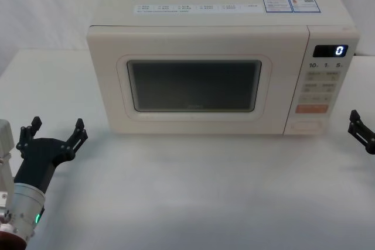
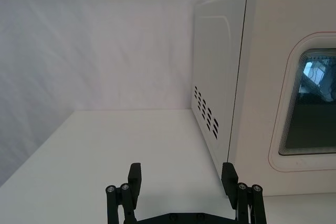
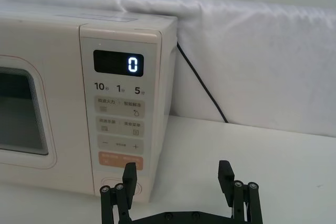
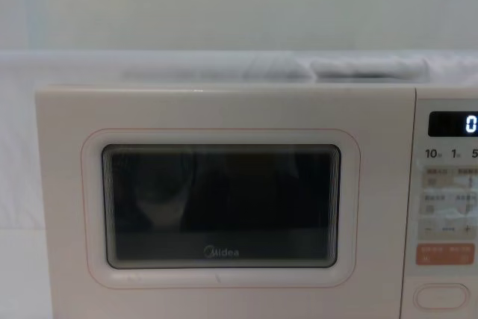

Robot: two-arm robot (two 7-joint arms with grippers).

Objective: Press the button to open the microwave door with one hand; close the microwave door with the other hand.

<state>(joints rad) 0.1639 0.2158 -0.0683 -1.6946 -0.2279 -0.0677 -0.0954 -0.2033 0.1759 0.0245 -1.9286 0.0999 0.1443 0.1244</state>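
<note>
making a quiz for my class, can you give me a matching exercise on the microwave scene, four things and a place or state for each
Things:
1. microwave door
2. button
3. left hand
4. right hand

Places or states:
A. open, low over the table off the microwave's control-panel side
B. shut flush with the oven body
C. open, low over the table off the microwave's vented side
D. at the bottom of the control panel, under the orange key

Pairs: 1-B, 2-D, 3-C, 4-A
</note>
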